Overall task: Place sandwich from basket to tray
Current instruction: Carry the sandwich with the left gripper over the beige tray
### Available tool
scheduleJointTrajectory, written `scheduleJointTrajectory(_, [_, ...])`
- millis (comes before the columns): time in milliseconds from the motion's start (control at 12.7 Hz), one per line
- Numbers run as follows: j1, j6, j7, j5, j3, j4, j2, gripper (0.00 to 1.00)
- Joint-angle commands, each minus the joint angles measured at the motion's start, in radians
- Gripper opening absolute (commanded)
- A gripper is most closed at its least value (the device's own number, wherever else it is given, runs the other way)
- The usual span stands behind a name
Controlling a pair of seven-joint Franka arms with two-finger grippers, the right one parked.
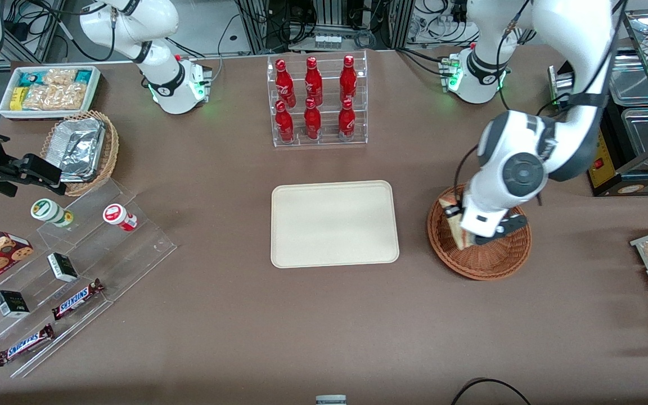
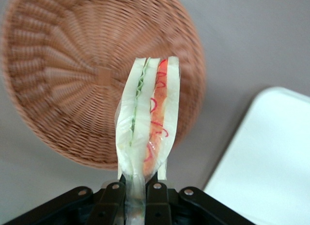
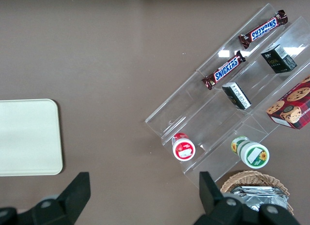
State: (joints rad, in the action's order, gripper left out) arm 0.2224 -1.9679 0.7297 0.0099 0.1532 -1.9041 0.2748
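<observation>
My gripper (image 1: 461, 226) hangs over the round reddish-brown basket (image 1: 501, 260), shut on the sandwich (image 1: 453, 220). In the left wrist view the gripper (image 2: 137, 198) pinches the wrapped end of the sandwich (image 2: 149, 118), a pale wedge with green and red filling. The sandwich is lifted above the basket (image 2: 72, 84), which shows nothing inside. The cream tray (image 1: 334, 223) lies flat beside the basket, toward the parked arm's end; a corner of it shows in the left wrist view (image 2: 271, 162).
A clear rack of red bottles (image 1: 315, 101) stands farther from the front camera than the tray. Clear stepped shelves with snack bars and cups (image 1: 65, 270), a pale wicker basket with foil containers (image 1: 82, 147) and a white bin of snack packets (image 1: 48, 90) lie toward the parked arm's end.
</observation>
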Motion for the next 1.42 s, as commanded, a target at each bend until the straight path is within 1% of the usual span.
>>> scheduleJointTrajectory(0, [0.093, 0.043, -0.006, 0.004, -0.009, 0.141, 0.119, 0.04])
scheduleJointTrajectory(237, [0.175, 0.044, 0.02, -0.007, -0.009, 0.278, 0.228, 0.04])
scheduleJointTrajectory(474, [0.271, 0.04, 0.14, -0.005, -0.009, 0.428, 0.346, 0.04])
scheduleJointTrajectory(632, [0.322, 0.037, 0.201, -0.005, -0.009, 0.502, 0.408, 0.04])
scheduleJointTrajectory(868, [0.383, -0.032, 0.278, -0.002, -0.011, 0.519, 0.435, 0.04])
scheduleJointTrajectory(1342, [0.451, -0.1, 0.376, 0.005, -0.012, 0.524, 0.483, 0.04])
